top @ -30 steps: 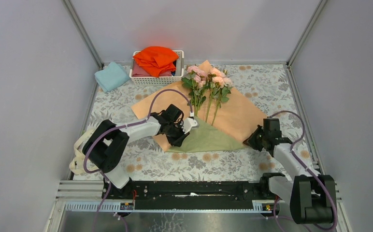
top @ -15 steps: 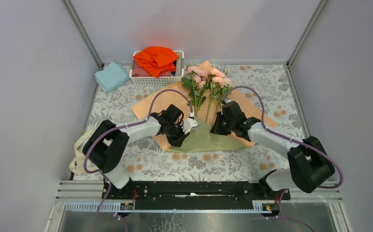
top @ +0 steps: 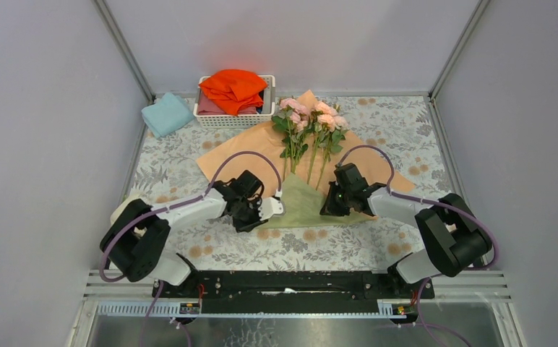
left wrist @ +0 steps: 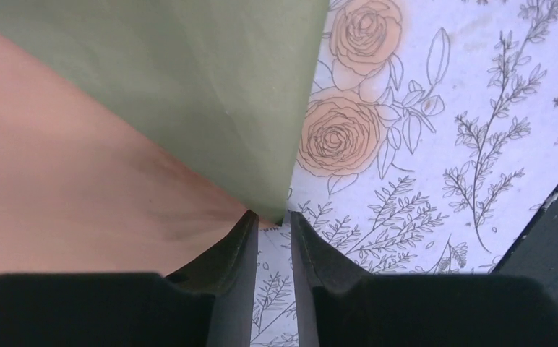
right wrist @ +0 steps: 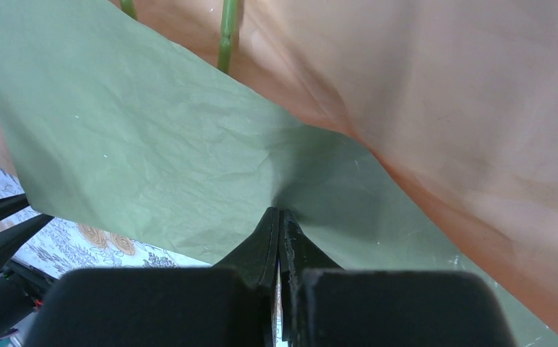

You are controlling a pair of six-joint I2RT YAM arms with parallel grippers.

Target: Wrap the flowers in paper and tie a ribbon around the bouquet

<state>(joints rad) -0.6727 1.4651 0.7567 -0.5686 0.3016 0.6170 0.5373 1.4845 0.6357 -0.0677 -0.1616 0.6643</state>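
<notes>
the paper (top: 366,172) lay mid-table (top: 406,123), near corner folded green side up, the flowers (top: 308,123) across its far half, left gripper (left wrist: 272,217) jaws slightly parted at the fold's corner, gripping nothing, right gripper (right wrist: 277,211) pinched tight on the green fold

Both arms are stretching inward, the left hand (left wrist: 287,217) holding its fingers slightly apart, the right hand (right wrist: 277,214) pressing its fingers together.

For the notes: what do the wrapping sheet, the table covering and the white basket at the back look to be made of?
The paper: a thin matte sheet, olive on one face and peach on the other; its fine creases suggest real paper. The table covering: smooth, with a printed floral pattern, probably plastic or oilcloth, though the look leaves it open. The basket: white with perforated walls, likely moulded plastic.
</notes>
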